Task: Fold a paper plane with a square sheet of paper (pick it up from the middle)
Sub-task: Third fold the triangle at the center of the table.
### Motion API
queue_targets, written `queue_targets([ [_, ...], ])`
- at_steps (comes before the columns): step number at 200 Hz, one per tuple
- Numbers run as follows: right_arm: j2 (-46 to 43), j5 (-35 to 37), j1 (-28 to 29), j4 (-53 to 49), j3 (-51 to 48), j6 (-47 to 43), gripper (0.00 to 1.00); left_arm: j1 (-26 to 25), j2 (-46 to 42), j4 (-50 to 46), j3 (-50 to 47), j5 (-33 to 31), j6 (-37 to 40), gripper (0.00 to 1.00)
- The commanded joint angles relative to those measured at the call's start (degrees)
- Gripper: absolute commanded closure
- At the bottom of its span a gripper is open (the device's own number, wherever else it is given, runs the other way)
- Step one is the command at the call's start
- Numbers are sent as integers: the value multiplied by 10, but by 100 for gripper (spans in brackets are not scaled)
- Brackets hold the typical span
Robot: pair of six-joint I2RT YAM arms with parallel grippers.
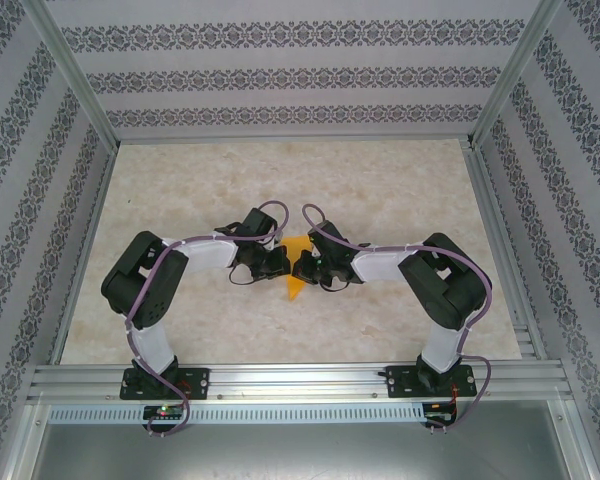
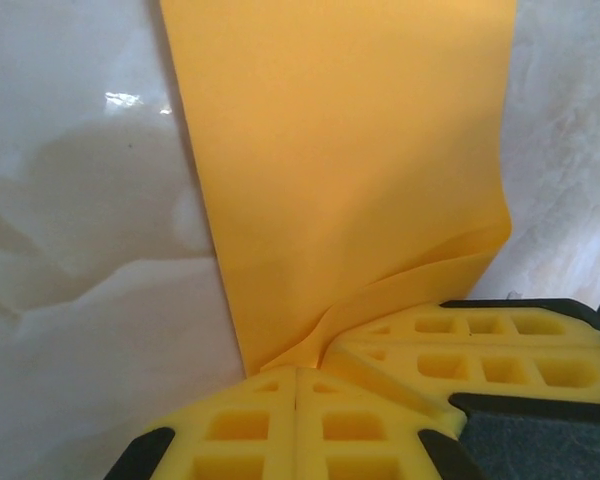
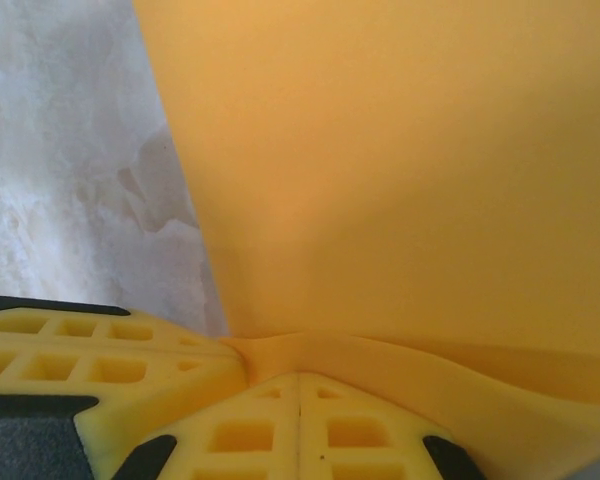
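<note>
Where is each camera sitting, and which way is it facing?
Top external: above and behind both arms, which show whole, looking down at the table.
Left wrist: left arm, looking past the left gripper at the orange paper.
Right wrist: right arm, looking past the right gripper at the same paper.
Shared: both wrist views see the paper.

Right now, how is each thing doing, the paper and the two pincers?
Paper: pinched by both pincers, buckled at the grip, smooth farther out.
Left pincer: shut on the paper.
Right pincer: shut on the paper, close beside the left pincer.
</note>
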Motion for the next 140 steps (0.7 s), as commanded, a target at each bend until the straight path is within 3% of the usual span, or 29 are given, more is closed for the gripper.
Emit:
queue_targets([
  [1, 5, 2, -3, -11, -23, -3, 100, -9, 18, 18, 11, -22, -6, 100],
  [53, -43, -37, -19, 75, -50, -20, 100, -28, 31, -58, 11, -84, 19, 100],
  [140, -57, -42, -38, 107, -106, -59, 100, -44, 46, -116, 23, -156, 25, 100],
])
